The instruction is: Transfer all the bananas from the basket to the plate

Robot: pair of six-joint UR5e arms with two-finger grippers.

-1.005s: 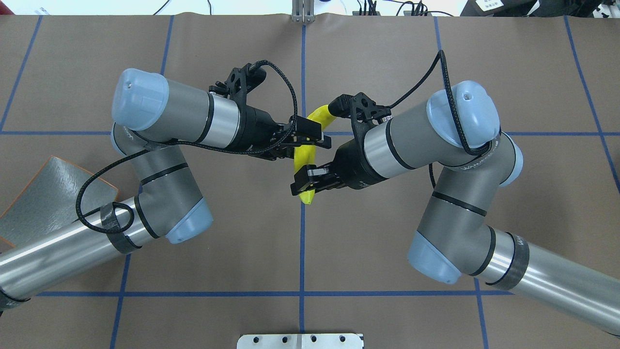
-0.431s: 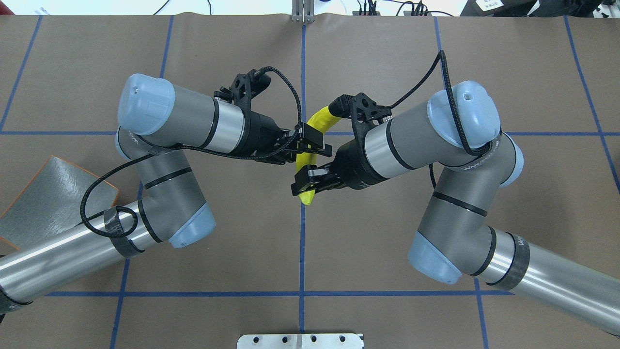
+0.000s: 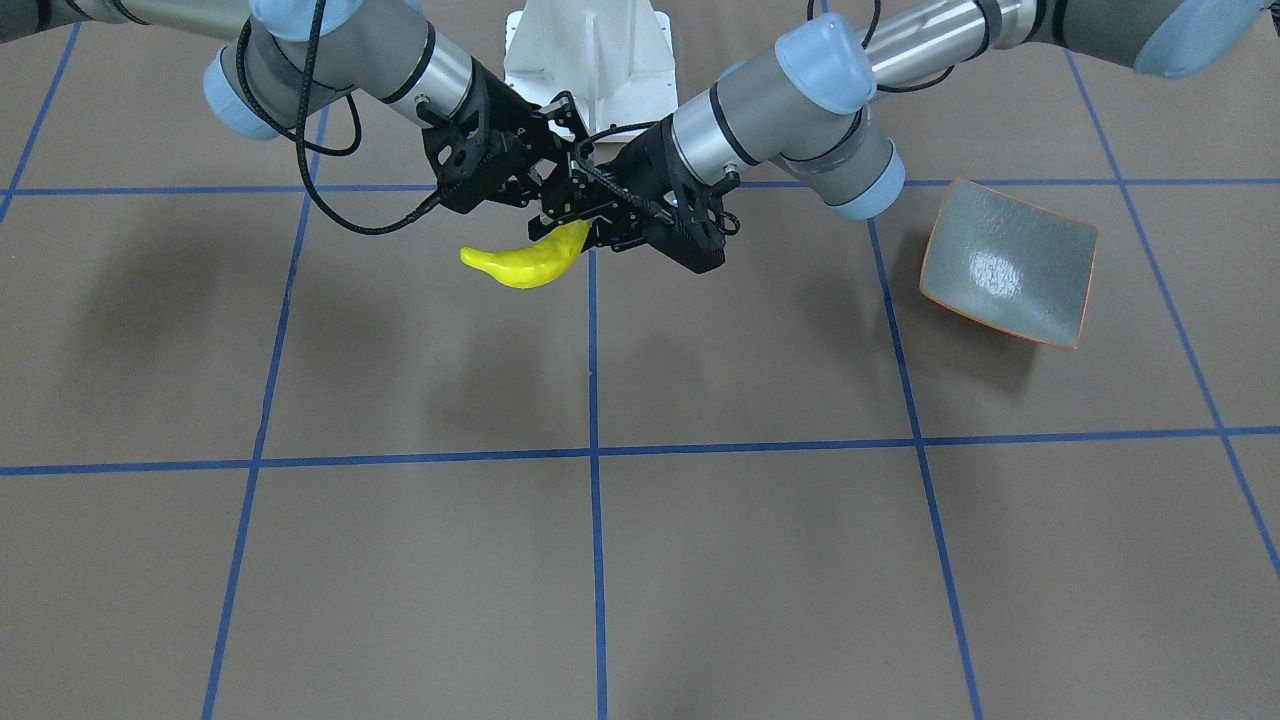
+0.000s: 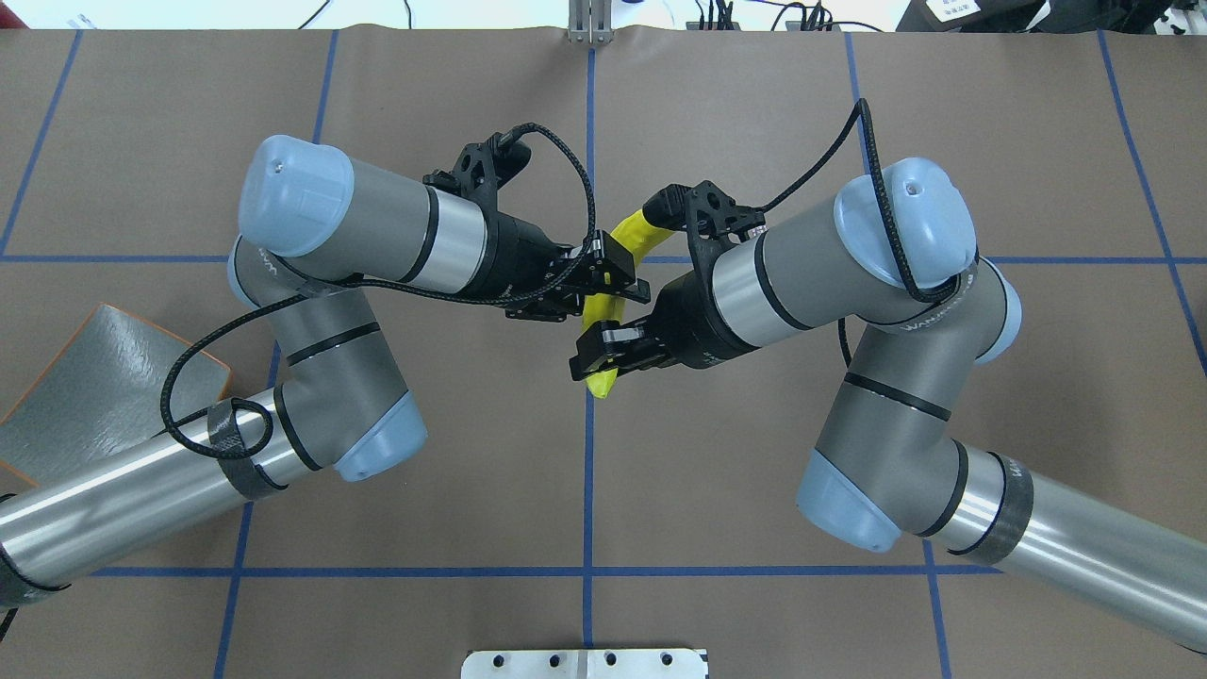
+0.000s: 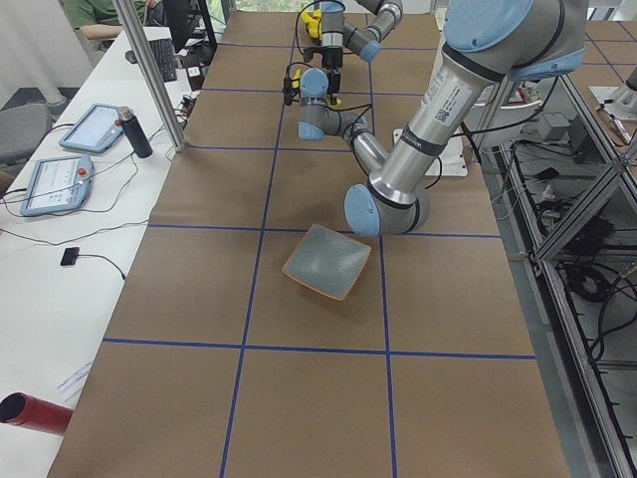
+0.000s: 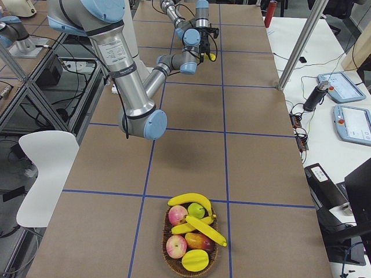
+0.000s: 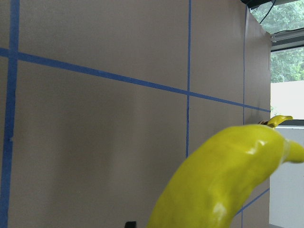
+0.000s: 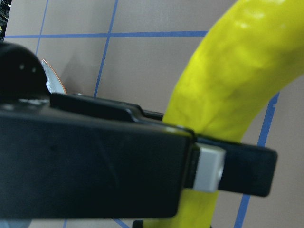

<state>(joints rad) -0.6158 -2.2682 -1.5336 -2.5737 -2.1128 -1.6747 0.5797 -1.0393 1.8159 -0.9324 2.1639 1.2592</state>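
One yellow banana (image 4: 597, 311) hangs in the air over the table's middle, and my right gripper (image 4: 586, 363) is shut on its near end. My left gripper (image 4: 630, 276) is closing with a finger on each side of the banana's middle; one of its fingers (image 8: 237, 164) crosses in front of the banana (image 8: 237, 80) in the right wrist view. The banana (image 7: 223, 185) fills the lower right of the left wrist view. The grey-blue plate (image 4: 85, 387) lies bare at the table's left, partly under my left arm. The basket (image 6: 165, 250) at the far right end holds more bananas (image 6: 206, 230).
The basket also holds apples (image 6: 175, 246) and other fruit. The white robot base (image 4: 585, 663) sits at the near table edge. Brown table with blue grid lines (image 3: 592, 450) spreads around both arms. Tablets and a bottle (image 5: 134, 131) lie on a side desk.
My left arm has barely moved, but its fingers are closing around the banana's middle. The right gripper and the banana have stayed almost still.
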